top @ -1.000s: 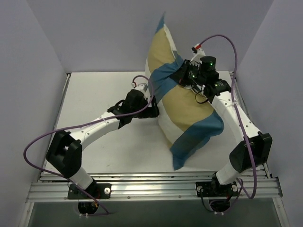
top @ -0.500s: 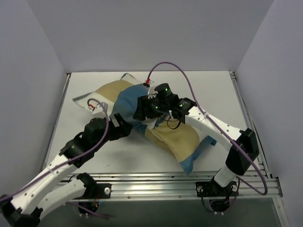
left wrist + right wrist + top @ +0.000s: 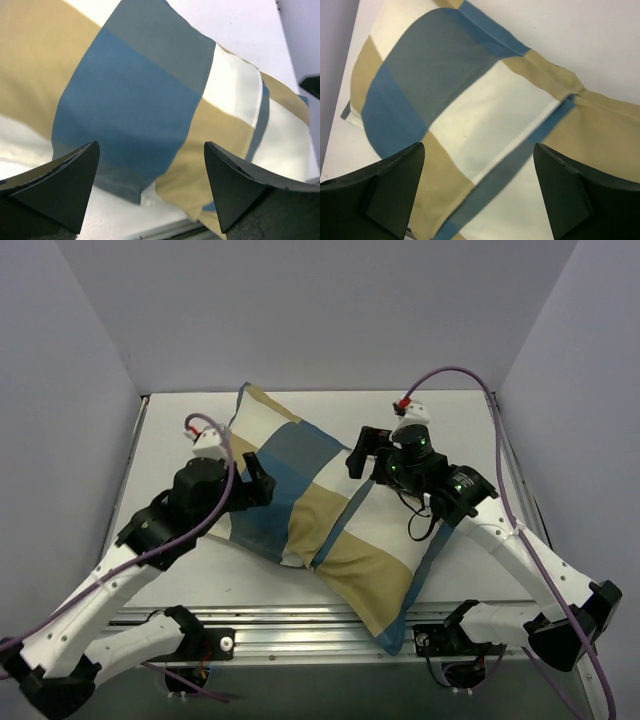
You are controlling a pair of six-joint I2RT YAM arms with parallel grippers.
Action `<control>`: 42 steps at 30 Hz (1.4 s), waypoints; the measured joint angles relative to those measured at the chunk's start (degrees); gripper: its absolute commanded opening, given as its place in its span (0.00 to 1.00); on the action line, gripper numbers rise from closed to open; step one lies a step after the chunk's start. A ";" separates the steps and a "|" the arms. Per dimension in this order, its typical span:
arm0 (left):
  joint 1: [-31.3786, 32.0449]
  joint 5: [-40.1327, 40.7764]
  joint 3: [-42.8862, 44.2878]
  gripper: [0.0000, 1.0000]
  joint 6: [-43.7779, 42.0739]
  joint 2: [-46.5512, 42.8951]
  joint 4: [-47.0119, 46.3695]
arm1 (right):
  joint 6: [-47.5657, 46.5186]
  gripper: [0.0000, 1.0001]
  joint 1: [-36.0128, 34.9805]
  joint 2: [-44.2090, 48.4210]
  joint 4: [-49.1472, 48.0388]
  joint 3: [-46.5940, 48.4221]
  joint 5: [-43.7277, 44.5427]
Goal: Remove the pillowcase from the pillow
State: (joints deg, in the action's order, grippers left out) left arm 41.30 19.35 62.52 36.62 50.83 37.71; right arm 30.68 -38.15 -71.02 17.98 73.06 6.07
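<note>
The pillowcase (image 3: pixel 320 510) lies slantwise across the table (image 3: pixel 170 425), stuffed full (the pillow itself is hidden inside it). Neither arm holds anything. The left gripper (image 3: pixel 262 476) gapes wide over the pillowcase's left end, and the right gripper (image 3: pixel 355 452) is spread wide over its far right edge. I'd worry about 2 things. A deep pinch would likely catch stuffing along with cloth, so everything lifts together. The pillowcase's near corner also overhangs the table's front edge, so a careless tug could drag it off.

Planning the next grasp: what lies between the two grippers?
The checked pillowcase lies between the left gripper and right gripper; the top view shows it.
</note>
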 measured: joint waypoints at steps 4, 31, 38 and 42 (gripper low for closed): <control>-1.20 -0.26 5.25 0.94 -4.79 12.72 -5.20 | 3.08 0.87 5.40 5.84 3.41 -6.60 3.15; -9.44 -9.18 -18.58 0.94 5.84 -6.47 -7.72 | -7.34 0.87 6.71 -16.87 -11.69 -3.91 -3.45; -2.08 -6.58 -0.55 0.94 -2.58 9.07 -5.99 | -6.27 0.86 6.32 -16.33 -10.05 -3.80 2.05; 3.96 -2.60 10.19 0.94 -7.61 20.92 -7.15 | -4.07 0.86 8.61 -14.40 -11.82 -8.79 1.99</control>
State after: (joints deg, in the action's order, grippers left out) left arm 45.25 16.75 72.71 29.02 71.75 30.57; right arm 26.61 -29.54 -85.43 6.15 64.27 8.05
